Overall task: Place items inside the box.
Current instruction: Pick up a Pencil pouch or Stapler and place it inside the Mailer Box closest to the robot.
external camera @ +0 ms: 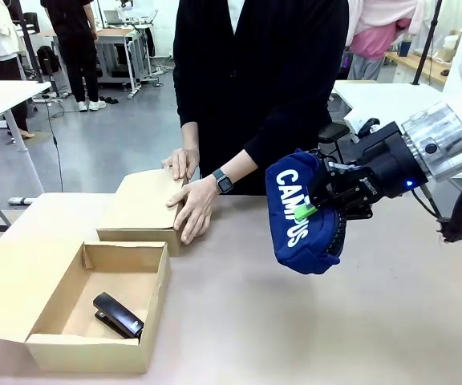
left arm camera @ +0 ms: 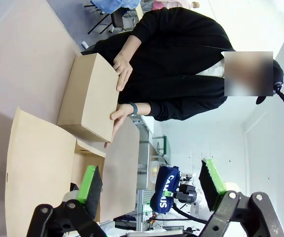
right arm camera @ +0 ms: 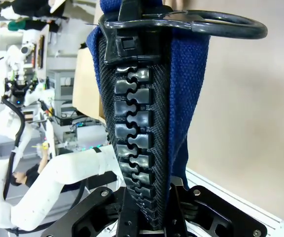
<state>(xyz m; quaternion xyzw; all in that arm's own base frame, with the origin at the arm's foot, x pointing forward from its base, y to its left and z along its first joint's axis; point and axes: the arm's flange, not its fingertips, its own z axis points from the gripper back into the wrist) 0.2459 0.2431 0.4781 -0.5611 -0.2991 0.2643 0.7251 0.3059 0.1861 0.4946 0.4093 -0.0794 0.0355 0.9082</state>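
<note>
My right gripper (external camera: 307, 211) is shut on the navy pencil case (external camera: 295, 216) lettered "CAMPUS" and holds it above the table's right half, clear of the surface. Up close in the right wrist view, the case's black zip (right arm camera: 142, 123) runs up from between the right gripper's (right arm camera: 147, 217) fingers. The open cardboard box (external camera: 87, 353) sits at the front left with a black stapler (external camera: 119, 315) lying in it. My left gripper (left arm camera: 149, 170) is open with nothing between its green pads (left arm camera: 90, 183); far beyond it hangs the pencil case (left arm camera: 164, 195).
A person in black stands at the far side with both hands (external camera: 191, 204) on a second, closed cardboard box (external camera: 139, 210) just behind the open one. The open box's flap (external camera: 6, 281) lies flat to the left. The table's right half is bare beneath the case.
</note>
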